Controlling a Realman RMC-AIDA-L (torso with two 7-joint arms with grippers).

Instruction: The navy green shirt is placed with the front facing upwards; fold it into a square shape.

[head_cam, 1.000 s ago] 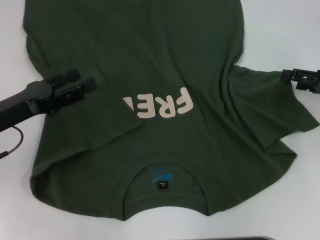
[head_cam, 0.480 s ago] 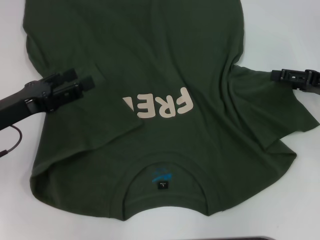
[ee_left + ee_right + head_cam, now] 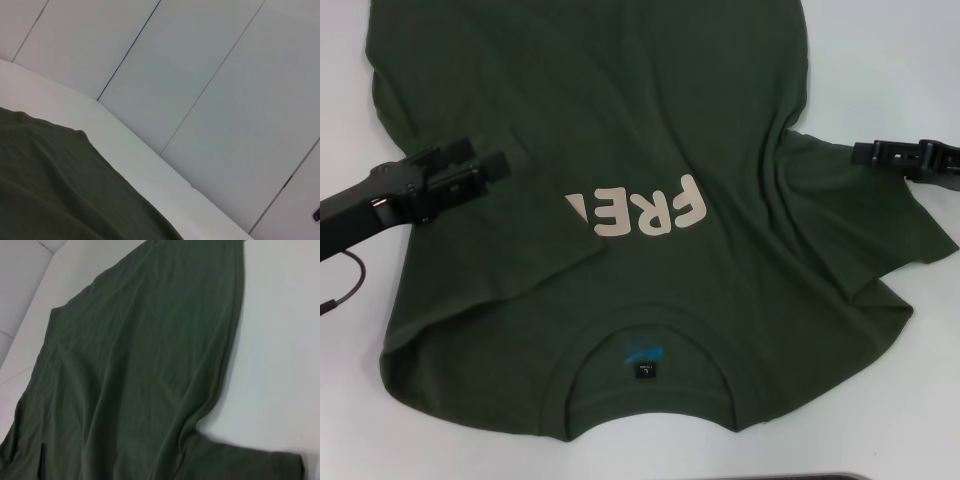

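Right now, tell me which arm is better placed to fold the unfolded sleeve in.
Right. The right gripper hovers at the spread sleeve of the navy green shirt; the left gripper sits over the already folded side.

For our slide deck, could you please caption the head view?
Left gripper over the folded-in side of the navy green shirt; right gripper at the spread sleeve.

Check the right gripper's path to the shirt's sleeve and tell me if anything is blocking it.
Nothing visible blocks it. The right gripper hangs at the edge of the navy green shirt, over its spread right sleeve, with only cloth and bare white table around it. The left gripper is over the shirt's opposite side.
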